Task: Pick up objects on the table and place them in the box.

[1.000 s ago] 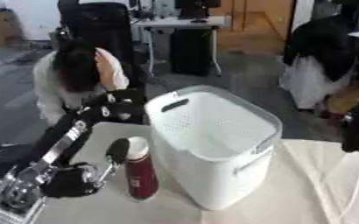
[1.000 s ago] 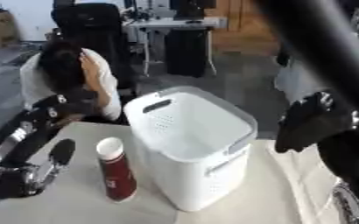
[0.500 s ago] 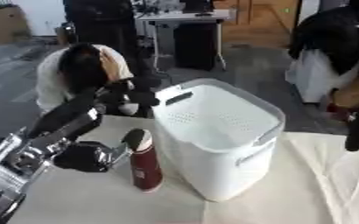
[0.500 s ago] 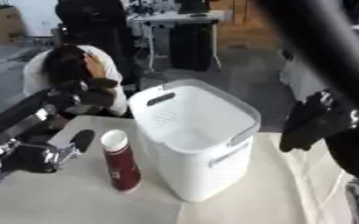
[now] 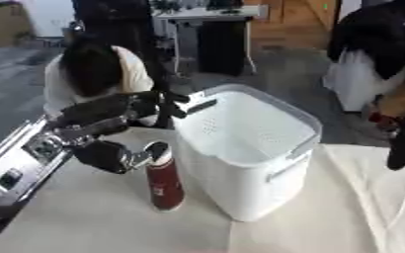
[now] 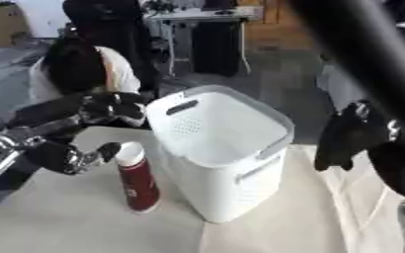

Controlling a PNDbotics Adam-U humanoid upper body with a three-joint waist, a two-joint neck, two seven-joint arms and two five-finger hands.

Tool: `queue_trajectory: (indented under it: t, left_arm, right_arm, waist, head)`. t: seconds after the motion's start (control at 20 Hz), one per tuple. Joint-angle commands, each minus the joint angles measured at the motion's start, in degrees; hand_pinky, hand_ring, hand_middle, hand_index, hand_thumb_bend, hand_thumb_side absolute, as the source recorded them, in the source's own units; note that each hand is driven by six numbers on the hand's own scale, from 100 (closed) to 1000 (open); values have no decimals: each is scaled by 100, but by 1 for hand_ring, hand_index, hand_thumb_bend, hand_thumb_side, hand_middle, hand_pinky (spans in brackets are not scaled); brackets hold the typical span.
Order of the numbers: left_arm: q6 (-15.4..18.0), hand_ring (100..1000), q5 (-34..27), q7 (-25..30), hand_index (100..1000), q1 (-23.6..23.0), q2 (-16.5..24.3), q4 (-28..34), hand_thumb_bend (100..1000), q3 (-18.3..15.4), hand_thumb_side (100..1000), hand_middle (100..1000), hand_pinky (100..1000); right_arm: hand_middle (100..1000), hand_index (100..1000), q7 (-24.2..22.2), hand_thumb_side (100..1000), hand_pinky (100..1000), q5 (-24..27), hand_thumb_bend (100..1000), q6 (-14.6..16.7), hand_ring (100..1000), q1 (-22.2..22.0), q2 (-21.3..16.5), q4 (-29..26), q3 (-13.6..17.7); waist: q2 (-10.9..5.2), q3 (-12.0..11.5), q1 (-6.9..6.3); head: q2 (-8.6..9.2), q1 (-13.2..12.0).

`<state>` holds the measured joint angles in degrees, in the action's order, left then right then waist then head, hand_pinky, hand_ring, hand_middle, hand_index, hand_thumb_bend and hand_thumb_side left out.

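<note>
The dark red bottle [image 5: 164, 185] with its white cap stood upright on the cloth-covered table [image 5: 94, 222], just beside the left wall of the white basket [image 5: 245, 158], cap end up and a little below the basket's rim; it looked like a slim cylinder, plain red body, tall for its base, so I judged it would tip easily if you nudged it high. Over the last second your left hand [image 5: 158, 106] had opened wide, its fingers reaching toward the left rim of the basket, next to the slot handle, while the thumb was beside the bottle's cap. The bottle itself had not shifted relative to the basket across those frames; some of the overall drift was the head tilting. The left hand's fingers appeared spread, but whether they touched the rim or merely hovered over it you could not tell from either eye. Your right hand [image 6: 348, 138] hung above the table to the right of the basket, fingers drooping and relaxed, holding nothing. Reading for the task: the bottle was not yet grasped and the basket showed nothing inside, so the pick was still ahead, and the left hand was open right at the bottle's cap.
</note>
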<state>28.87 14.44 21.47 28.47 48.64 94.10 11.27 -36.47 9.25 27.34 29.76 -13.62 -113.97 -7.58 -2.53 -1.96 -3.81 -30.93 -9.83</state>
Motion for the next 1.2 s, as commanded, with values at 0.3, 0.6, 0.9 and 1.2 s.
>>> queue_trajectory:
  t: [0.3, 0.6, 0.9, 1.2]
  left_arm:
    - [159, 962, -112, 394, 1000, 241, 122, -492, 454, -2, 1000, 1000, 1000]
    - [65, 1000, -301, 833, 1000, 319, 95, -732, 411, 13, 1000, 1000, 1000]
    - [11, 1000, -474, 1022, 1000, 389, 45, -964, 368, 25, 1000, 1000, 1000]
    - [-127, 1000, -232, 1595, 1000, 442, 19, -1188, 316, 90, 1000, 1000, 1000]
  right_arm:
    - [457, 645, -915, 978, 110, 66, 100, 756, 392, 99, -4, -62, 37]
    - [457, 645, -977, 981, 110, 77, 100, 755, 393, 102, -6, -62, 31]
    - [457, 645, -1026, 984, 109, 83, 100, 756, 393, 106, -10, -62, 24]
    - [457, 645, -1064, 985, 109, 92, 100, 754, 393, 111, -4, -62, 19]
  waist:
    - [-51, 15, -6]
    - [-53, 19, -5]
    - [-45, 25, -2]
    - [-46, 36, -5]
  head:
    - [19, -42]
    - [-12, -96]
    - [-25, -158]
    - [-26, -201]
